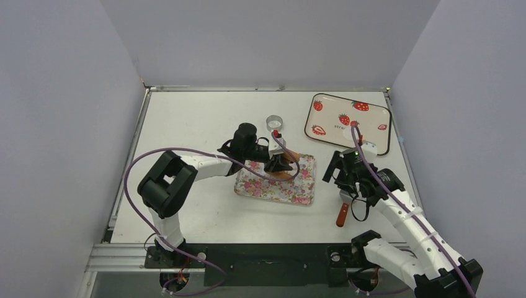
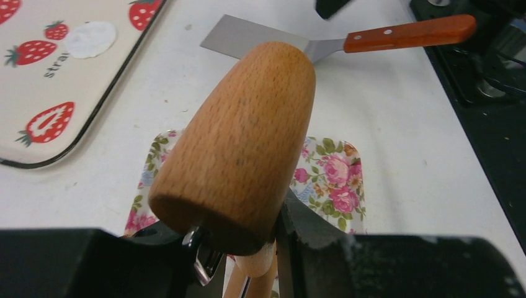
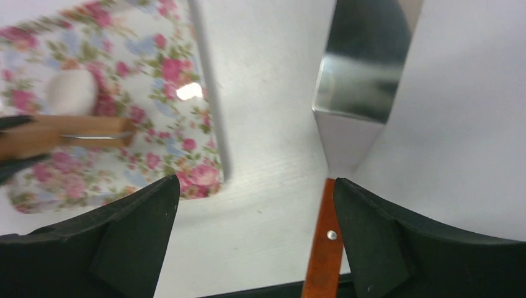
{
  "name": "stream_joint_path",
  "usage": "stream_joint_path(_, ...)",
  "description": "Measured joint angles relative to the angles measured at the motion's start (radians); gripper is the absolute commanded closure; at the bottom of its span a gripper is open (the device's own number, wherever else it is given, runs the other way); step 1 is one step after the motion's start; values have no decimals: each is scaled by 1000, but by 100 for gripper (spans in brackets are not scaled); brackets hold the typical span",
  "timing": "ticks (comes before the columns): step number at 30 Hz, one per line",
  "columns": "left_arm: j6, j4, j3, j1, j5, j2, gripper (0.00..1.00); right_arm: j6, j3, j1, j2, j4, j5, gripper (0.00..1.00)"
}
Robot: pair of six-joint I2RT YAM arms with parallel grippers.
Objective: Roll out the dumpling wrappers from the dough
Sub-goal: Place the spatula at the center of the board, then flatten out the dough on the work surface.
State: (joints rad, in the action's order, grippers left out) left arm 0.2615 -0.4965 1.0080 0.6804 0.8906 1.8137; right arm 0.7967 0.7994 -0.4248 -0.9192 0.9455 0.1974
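Note:
The dough (image 3: 72,90) is a small white lump on the floral tray (image 3: 155,49), right beside the end of the wooden roller (image 3: 62,133). My left gripper (image 2: 248,261) is shut on the roller's handle, and the thick brown barrel (image 2: 242,143) sticks out over the tray (image 2: 335,174). In the top view that gripper (image 1: 277,162) hovers over the tray's far half. One dumpling wrapper (image 2: 90,38), a thin white disc, lies on the strawberry tray (image 2: 37,81). My right gripper (image 3: 257,192) stands open just right of the floral tray, with nothing between its fingers.
A spatula lies flat on the table, its shiny blade (image 3: 360,93) pointing away and its red handle (image 3: 325,248) near my right gripper's right finger. A silver metal ring (image 1: 273,122) stands behind the floral tray (image 1: 298,192). The strawberry tray (image 1: 322,124) fills the back right.

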Motion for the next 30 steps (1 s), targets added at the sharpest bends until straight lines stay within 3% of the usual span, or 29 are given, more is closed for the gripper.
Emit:
stream_joint_path(8, 58, 61, 85, -25, 185, 59, 100, -51, 76, 0, 0, -162, -82, 10)
stream_joint_path(15, 11, 50, 186, -41, 296, 68, 100, -68, 103, -2, -76, -242, -164, 10)
stream_joint_path(30, 143, 220, 266, -89, 330, 183, 100, -79, 103, -2, -105, -248, -187, 10)
